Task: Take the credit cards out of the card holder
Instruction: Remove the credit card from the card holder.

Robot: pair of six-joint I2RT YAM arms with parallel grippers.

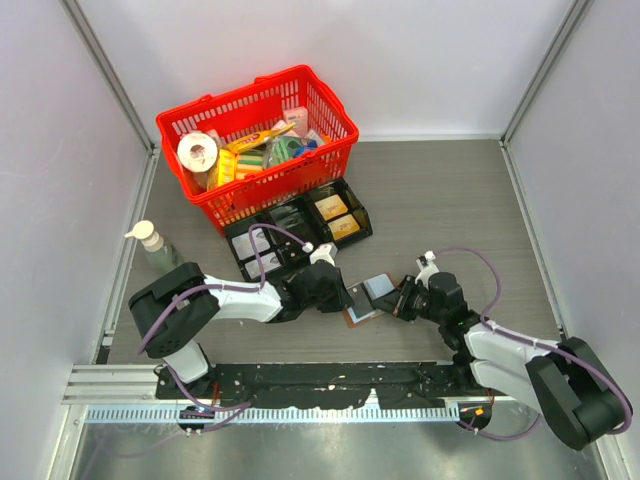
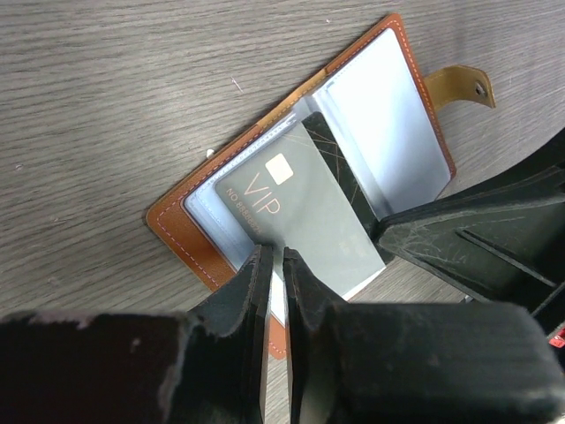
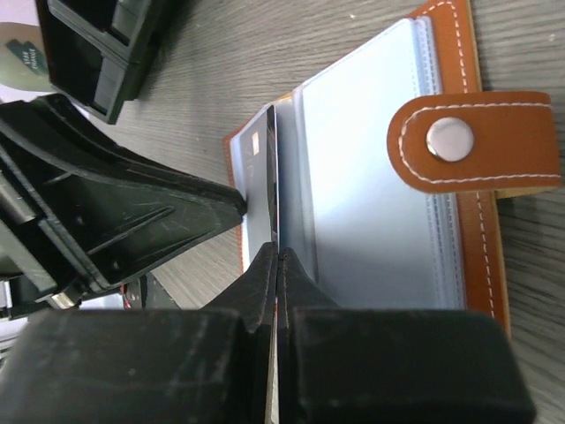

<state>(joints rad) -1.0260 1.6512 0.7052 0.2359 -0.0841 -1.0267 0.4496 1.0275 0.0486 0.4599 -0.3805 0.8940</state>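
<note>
The brown card holder (image 1: 362, 313) lies open on the table between my grippers, its pale blue inner leaves up (image 2: 177, 225) (image 3: 459, 53). A grey credit card marked VIP (image 2: 300, 203) sticks up out of its middle and is seen nearly edge-on in the right wrist view (image 3: 256, 168). My right gripper (image 1: 400, 298) (image 3: 279, 258) is shut on this card's edge. My left gripper (image 1: 345, 298) (image 2: 275, 258) is closed to a thin gap on a pale inner leaf of the holder's left half, by the card's lower edge. A black card with thin gold lines shows just behind the grey one.
The holder's strap with a metal snap (image 3: 450, 140) lies over its right edge. A black divided tray (image 1: 300, 225) stands just behind the holder, a red basket (image 1: 330, 150) full of goods behind that. A pump bottle (image 1: 155, 245) stands at the left wall.
</note>
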